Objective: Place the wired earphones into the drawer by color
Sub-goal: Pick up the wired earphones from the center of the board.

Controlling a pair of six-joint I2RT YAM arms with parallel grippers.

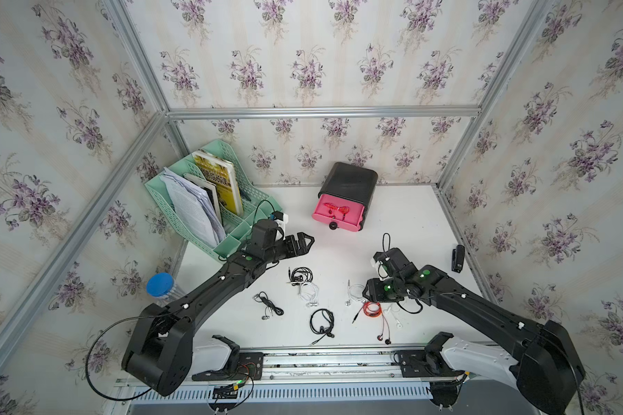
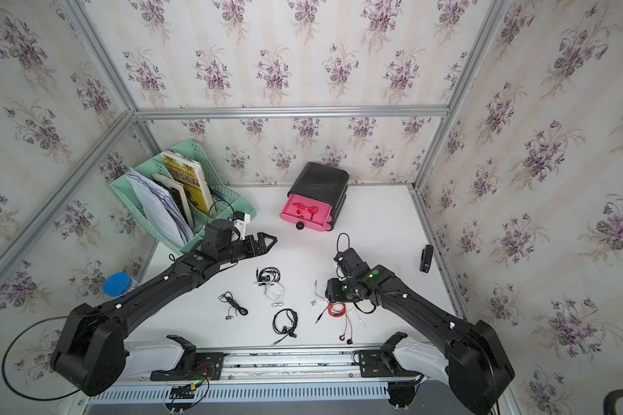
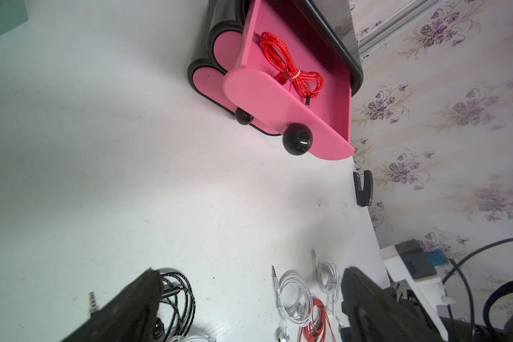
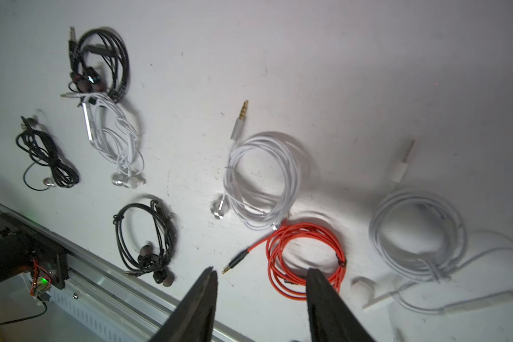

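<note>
The drawer cabinet is black, and its top pink drawer is pulled out. One red earphone bundle lies inside it. On the table lie another red set, white sets and black sets. My right gripper points down, open, just above the table. The red coil is at its right finger, and nothing is gripped. My left gripper hovers wide open and empty between the drawer and the earphones.
A mint-green file rack with papers and books stands at the back left. A blue-lidded jar sits off the table's left edge. A black stapler lies by the right wall. A metal rail runs along the front.
</note>
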